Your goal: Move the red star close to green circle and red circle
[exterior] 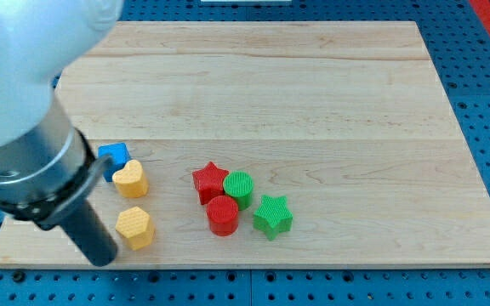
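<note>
The large white and grey arm [28,110] fills the view's left, nearest the camera, ending in a straight dark rod. My tip [102,257] sits near the view's bottom edge of the pale wooden worktop [313,93], just left of the yellow hexagon block [134,228]. There is no claw on this arm, so it holds nothing. A yellow heart block [131,179] lies above the hexagon, touching a blue block [115,155] partly hidden by the arm. The red star block [210,182] sits against the green circle block [238,187] and the red circle block [223,215], well right of my tip. A green star block [272,215] lies just right of the red circle.
</note>
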